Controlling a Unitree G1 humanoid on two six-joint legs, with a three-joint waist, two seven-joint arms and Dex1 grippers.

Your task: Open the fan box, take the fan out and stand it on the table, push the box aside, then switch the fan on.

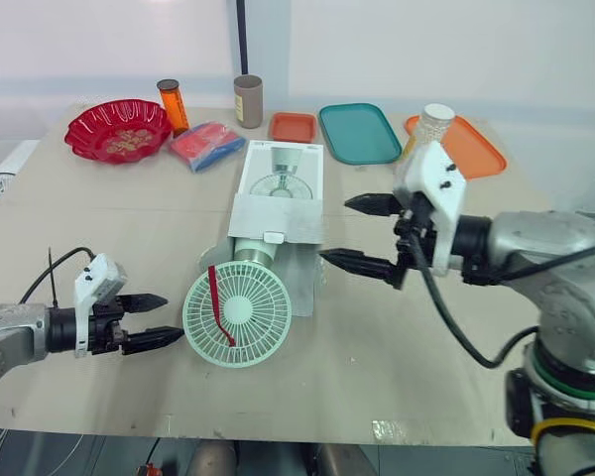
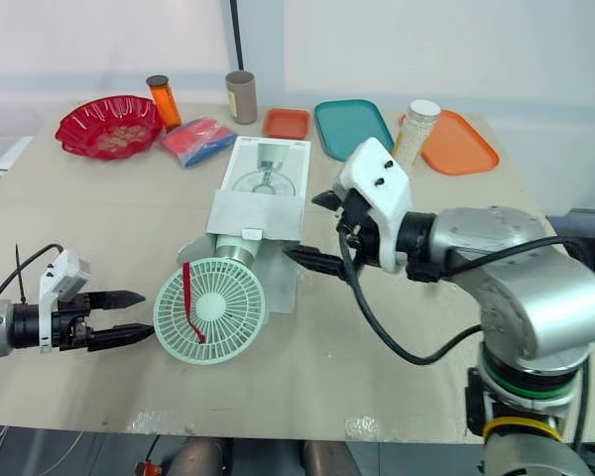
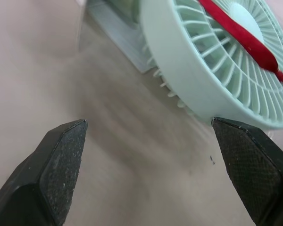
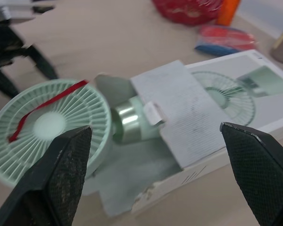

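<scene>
The white fan box (image 1: 283,188) lies flat mid-table with its near end flaps open. A mint-green fan (image 1: 237,314) with a red ribbon across its round grille sticks halfway out of that end, its handle still under the flap. My left gripper (image 1: 159,319) is open, low over the table just left of the grille, apart from it. My right gripper (image 1: 365,234) is open, hovering right of the box's near end, touching nothing.
Along the far edge stand a red bowl (image 1: 117,129), an orange bottle (image 1: 173,105), a red-blue packet (image 1: 207,145), a brown cup (image 1: 247,100), a small orange tray (image 1: 293,126), a teal tray (image 1: 359,132), a white-capped jar (image 1: 431,124) and an orange tray (image 1: 476,147).
</scene>
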